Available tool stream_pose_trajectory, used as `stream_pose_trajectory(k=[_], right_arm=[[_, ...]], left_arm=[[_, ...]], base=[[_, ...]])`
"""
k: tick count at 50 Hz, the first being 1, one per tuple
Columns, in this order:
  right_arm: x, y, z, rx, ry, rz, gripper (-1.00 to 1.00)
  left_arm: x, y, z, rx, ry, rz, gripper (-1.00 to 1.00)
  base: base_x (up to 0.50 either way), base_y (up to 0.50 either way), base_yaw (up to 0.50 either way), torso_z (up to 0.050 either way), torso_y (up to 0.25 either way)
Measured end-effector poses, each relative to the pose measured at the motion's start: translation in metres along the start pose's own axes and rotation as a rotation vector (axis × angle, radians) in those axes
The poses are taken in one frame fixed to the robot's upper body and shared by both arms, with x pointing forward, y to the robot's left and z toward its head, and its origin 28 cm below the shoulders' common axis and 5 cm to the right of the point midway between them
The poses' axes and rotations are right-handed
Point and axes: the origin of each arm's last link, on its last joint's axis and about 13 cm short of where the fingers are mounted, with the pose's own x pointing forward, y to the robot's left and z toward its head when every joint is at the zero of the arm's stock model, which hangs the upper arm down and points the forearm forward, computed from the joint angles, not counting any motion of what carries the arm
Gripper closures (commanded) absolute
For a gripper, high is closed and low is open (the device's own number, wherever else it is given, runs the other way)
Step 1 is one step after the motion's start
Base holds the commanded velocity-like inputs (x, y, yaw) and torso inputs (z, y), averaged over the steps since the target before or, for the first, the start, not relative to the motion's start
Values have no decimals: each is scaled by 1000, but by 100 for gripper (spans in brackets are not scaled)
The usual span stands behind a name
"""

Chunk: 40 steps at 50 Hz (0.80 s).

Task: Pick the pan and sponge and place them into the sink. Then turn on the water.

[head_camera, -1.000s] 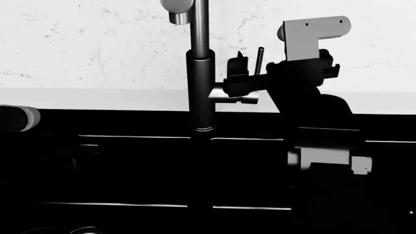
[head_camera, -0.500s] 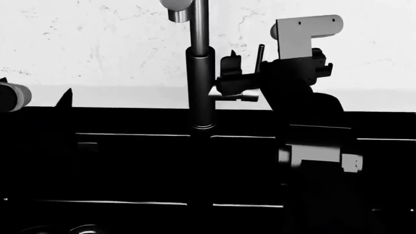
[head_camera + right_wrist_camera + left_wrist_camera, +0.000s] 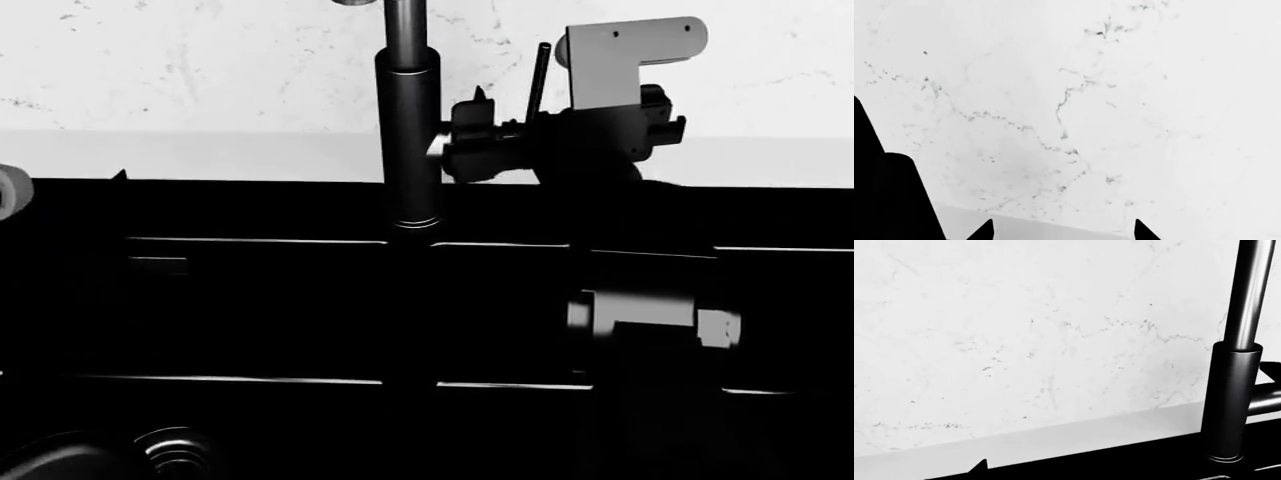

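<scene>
The right gripper [image 3: 491, 140] stands raised at the back edge of the sink [image 3: 267, 300], its dark fingers reaching sideways toward the faucet [image 3: 407, 140]. In the right wrist view two fingertips [image 3: 984, 231] show well apart with only pale wall between them, so the gripper is spread and holds nothing. The thin lever handle [image 3: 538, 80] rises just beside the gripper, on the side away from the faucet column; whether it is touched cannot be told. As a judgement, the lever is a stiff, smooth metal rod that will pivot rather than lift. It is best pushed or pinched near its free upper end, where leverage is greatest, and a glossy surface may let the fingers slide. The faucet column stands immediately beyond the fingertips, fixed and rigid. No stream of water is visible beneath the spout. Below the gripper lies the black two-basin sink, with a round ridged drain [image 3: 174, 452] far down on the left-arm side. Pan and sponge cannot be made out in the dark basins. Of the left gripper [image 3: 979, 466] only one dark tip shows, near the worktop edge, well apart from the faucet; its state cannot be told.
</scene>
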Motion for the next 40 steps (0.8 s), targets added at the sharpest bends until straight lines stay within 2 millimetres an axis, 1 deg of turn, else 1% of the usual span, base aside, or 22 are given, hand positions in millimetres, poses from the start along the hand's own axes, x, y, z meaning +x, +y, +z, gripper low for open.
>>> stream_pose_trajectory(k=[12,21,32,40], right_arm=[[1,-1,5,4,-36,-40,-100],[-1,-4,2,13,-26,-85,-100],[-2,-7,1,21,-17,-130,-100],[-2,-8,0,28,-14,-151,-100]], left_arm=[[-1,0,0,0,2,8,-100],[-1,0,-1,1,12,12,-100],[5,-7,-3,1,19,16,-100],[3,-5,-3,-5,19,16,-100]], base=[[0,0,0,0,0],[0,0,0,0,0],[0,0,0,0,0],[0,0,0,0,0]])
